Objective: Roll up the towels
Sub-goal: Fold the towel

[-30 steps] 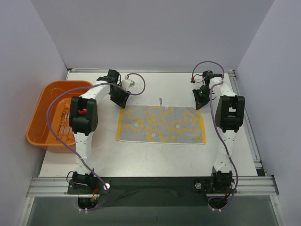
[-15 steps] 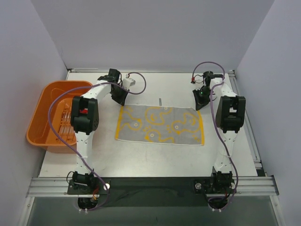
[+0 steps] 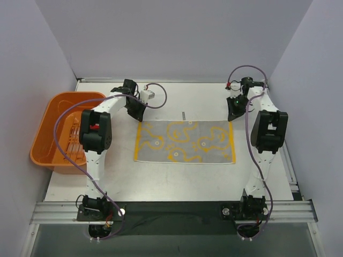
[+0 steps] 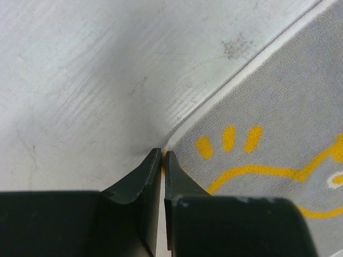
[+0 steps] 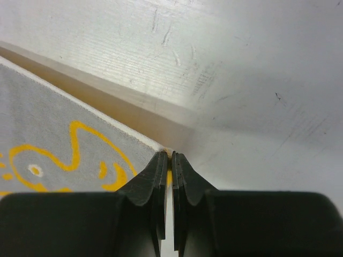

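Observation:
One towel point(image 3: 185, 142), grey with yellow-orange squiggles and a yellow edge, lies spread flat in the middle of the table. My left gripper point(image 3: 138, 118) is at its far left corner. In the left wrist view the left gripper point(image 4: 162, 155) is shut, with the yellow corner of the towel point(image 4: 278, 123) pinched between the tips. My right gripper point(image 3: 232, 118) is at the far right corner. The right wrist view shows the right gripper point(image 5: 170, 156) shut on that corner of the towel point(image 5: 48, 128), the edge slightly lifted off the table.
An orange plastic tub point(image 3: 45, 120) stands at the table's left edge, beside the left arm. A raised rail runs along the table's right edge point(image 3: 284, 155). Grey walls close in the back and both sides.
The left gripper has closed on the towel's far left corner. The right gripper has moved right and back with its corner, pulling the towel's far edge straighter.

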